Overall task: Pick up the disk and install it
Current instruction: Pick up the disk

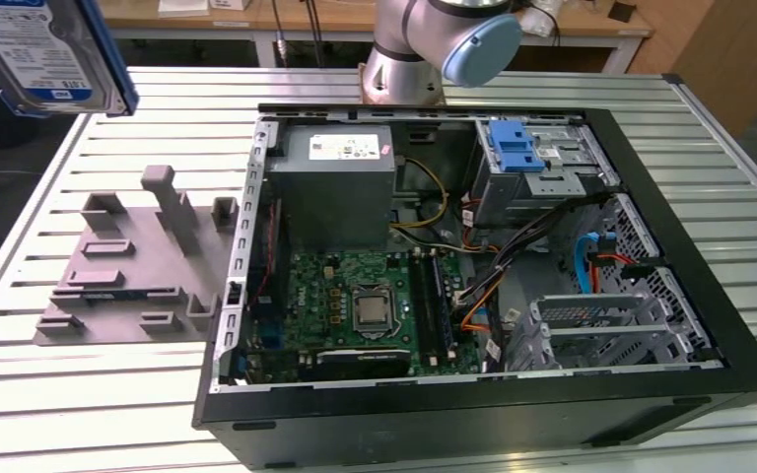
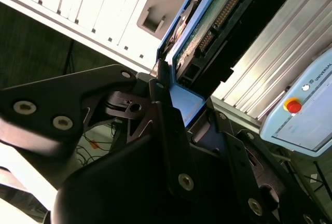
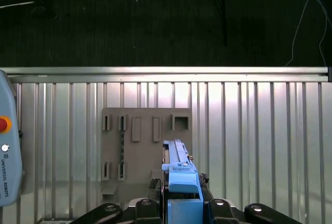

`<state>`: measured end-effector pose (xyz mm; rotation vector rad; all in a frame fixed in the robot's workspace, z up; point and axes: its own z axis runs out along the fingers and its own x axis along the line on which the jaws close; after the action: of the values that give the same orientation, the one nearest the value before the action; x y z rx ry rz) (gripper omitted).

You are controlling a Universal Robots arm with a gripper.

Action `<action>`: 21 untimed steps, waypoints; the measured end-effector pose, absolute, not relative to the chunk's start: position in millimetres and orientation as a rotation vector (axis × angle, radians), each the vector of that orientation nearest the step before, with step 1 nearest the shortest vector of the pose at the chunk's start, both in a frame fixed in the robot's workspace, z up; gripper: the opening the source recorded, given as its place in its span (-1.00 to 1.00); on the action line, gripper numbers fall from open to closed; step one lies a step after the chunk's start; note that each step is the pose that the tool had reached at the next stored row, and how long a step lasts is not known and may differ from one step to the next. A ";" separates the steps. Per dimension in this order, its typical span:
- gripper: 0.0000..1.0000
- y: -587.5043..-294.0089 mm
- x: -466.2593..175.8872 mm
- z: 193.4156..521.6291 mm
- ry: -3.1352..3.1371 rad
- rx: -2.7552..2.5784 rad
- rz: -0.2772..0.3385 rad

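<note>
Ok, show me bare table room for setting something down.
In the exterior view the silver slatted table is bare below the grey moulded fixture plate and, at the exterior view's right, beside the open black computer case; inside it, cables and a green circuit board crowd.

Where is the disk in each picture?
Exterior view: disk high at the exterior view's left, above the slatted table.
First wrist view: disk edge-on in the gripper, grey plate behind it.
Second wrist view: disk close up, in the gripper.
Shared landmark: the slatted table.

Open PC case (image 1: 484,406) + grey jig (image 1: 115,286)
</note>
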<state>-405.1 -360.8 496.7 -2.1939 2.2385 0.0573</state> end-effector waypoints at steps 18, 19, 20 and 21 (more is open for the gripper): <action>-0.27 -360.8 -398.7 496.7 2.239 -2.194 0.057; -0.27 -360.8 -398.2 496.7 2.239 -2.194 0.057; -0.27 -360.8 -397.7 496.7 2.239 -2.194 0.057; -0.27 -360.8 -397.3 496.7 2.239 -2.194 0.057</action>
<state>-397.3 -360.8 496.7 -2.1938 2.2385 0.0574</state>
